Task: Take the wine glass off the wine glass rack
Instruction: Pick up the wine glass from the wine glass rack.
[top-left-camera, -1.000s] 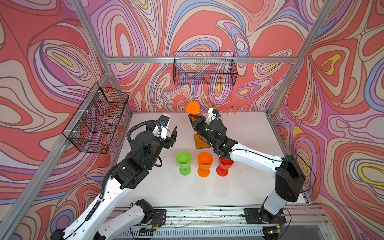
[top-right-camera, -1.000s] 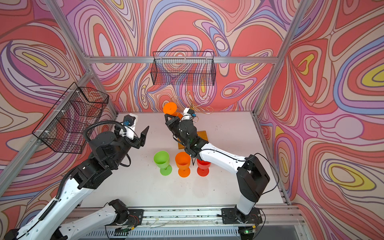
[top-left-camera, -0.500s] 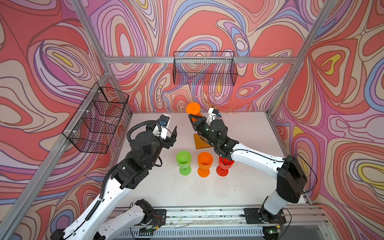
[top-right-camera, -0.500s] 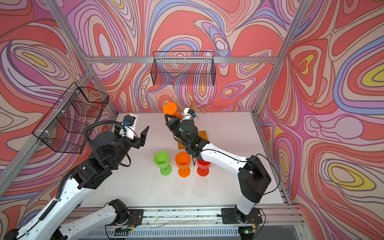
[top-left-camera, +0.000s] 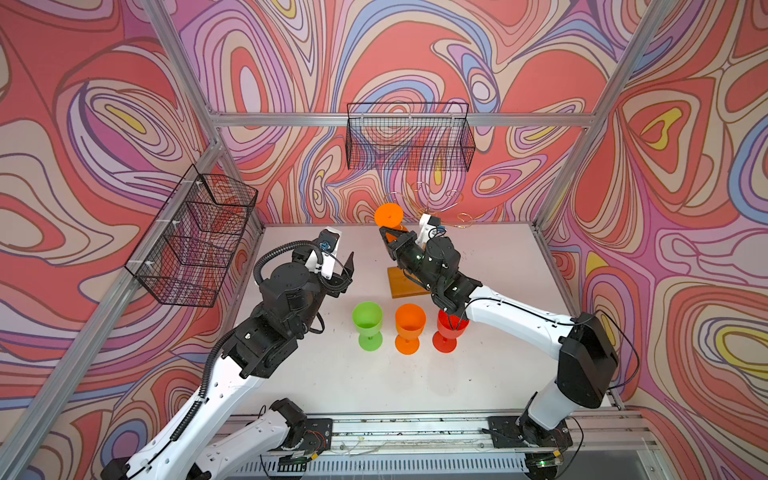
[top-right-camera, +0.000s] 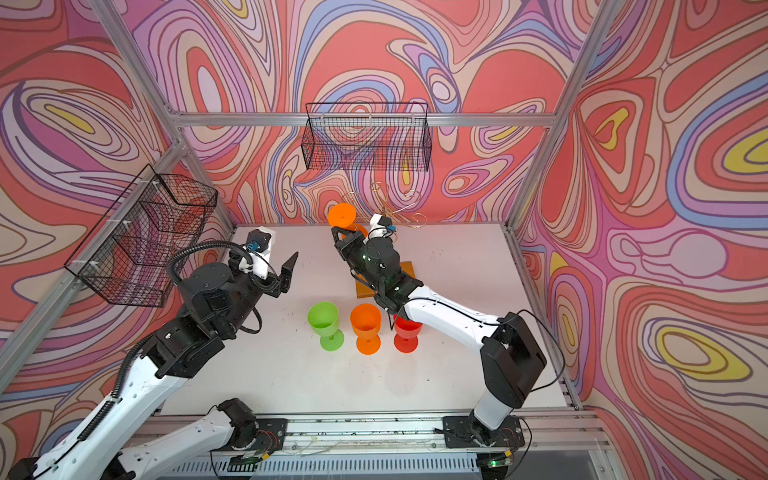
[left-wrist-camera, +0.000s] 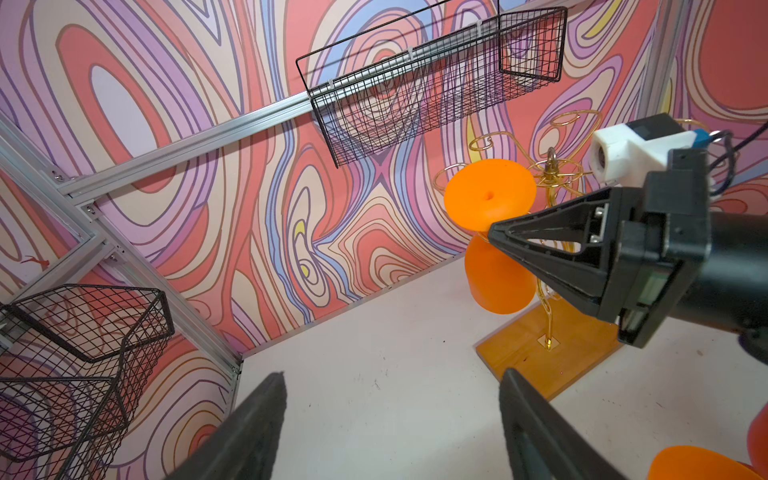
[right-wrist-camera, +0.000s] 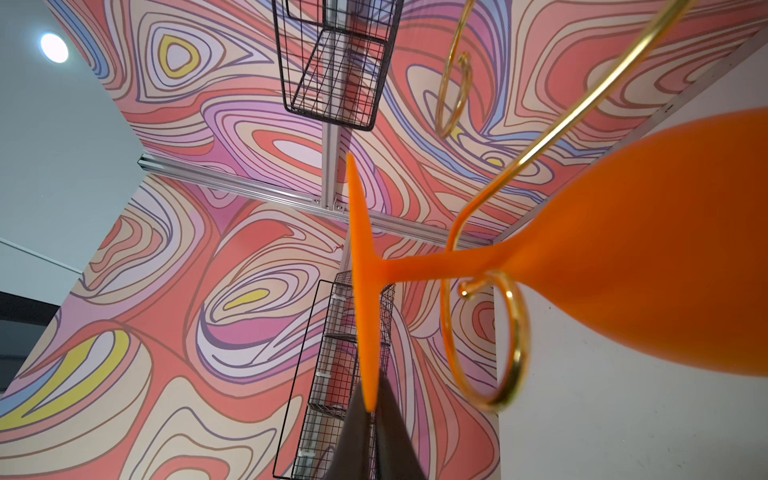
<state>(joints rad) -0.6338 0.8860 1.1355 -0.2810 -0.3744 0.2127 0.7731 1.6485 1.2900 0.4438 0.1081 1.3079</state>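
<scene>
the wine glass (left-wrist-camera: 498, 278), orange, was seen hung bowl-down on the rack (left-wrist-camera: 536, 357), its stem crossed by one of the curled gold arms and its flat foot uppermost. the rack was stood on its wooden base toward the back of the counter (top-left-camera: 332, 374), near the rear wall. the rim of the glass's foot was pinched between the right fingers (right-wrist-camera: 353, 440), which were clenched tight on it. the left fingers (left-wrist-camera: 257, 424) were held spread wide with nothing between them, raised above the counter and well apart from the rack, to its left. three more glasses were stood upright in a row in front of the rack: a green glass (top-left-camera: 367, 318), an orange glass (top-left-camera: 410, 318) and a red glass (top-left-camera: 444, 332), the last partly covered by the right arm (top-left-camera: 511, 320). a rear basket (top-left-camera: 409, 141) of black wire was hung on the back wall above the rack, and a side basket (top-left-camera: 195, 241) was hung on the left wall.
</scene>
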